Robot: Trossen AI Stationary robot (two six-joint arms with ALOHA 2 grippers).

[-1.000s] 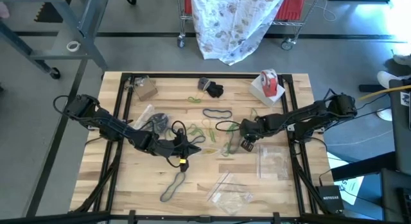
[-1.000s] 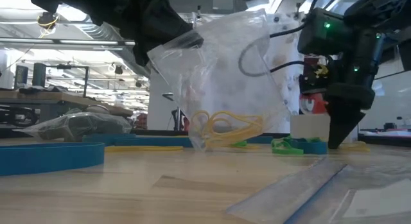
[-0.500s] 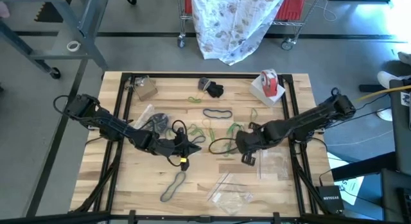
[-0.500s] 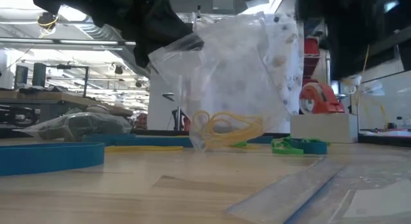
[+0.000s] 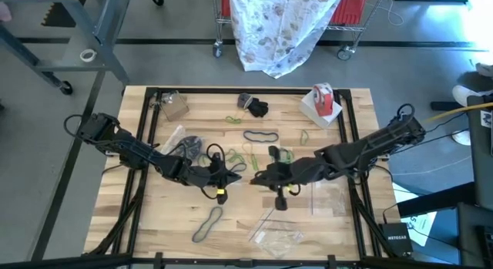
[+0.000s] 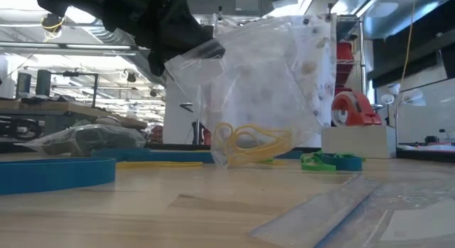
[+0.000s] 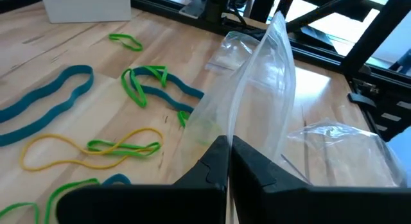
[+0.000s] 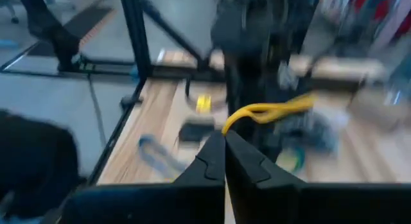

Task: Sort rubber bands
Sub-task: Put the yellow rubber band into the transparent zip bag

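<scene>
Left hand pinched the bag upright as a target; right hand, closed on a yellow band, faced it.

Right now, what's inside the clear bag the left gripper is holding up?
The clear bag, pinched by the left gripper, holds a few yellow rubber bands bunched at its bottom. Whether anything lies behind them cannot be seen.

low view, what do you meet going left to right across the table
blue band → clear bag hanging from the left hand, yellow bands inside it → green band → red tape roll on its white box
</scene>
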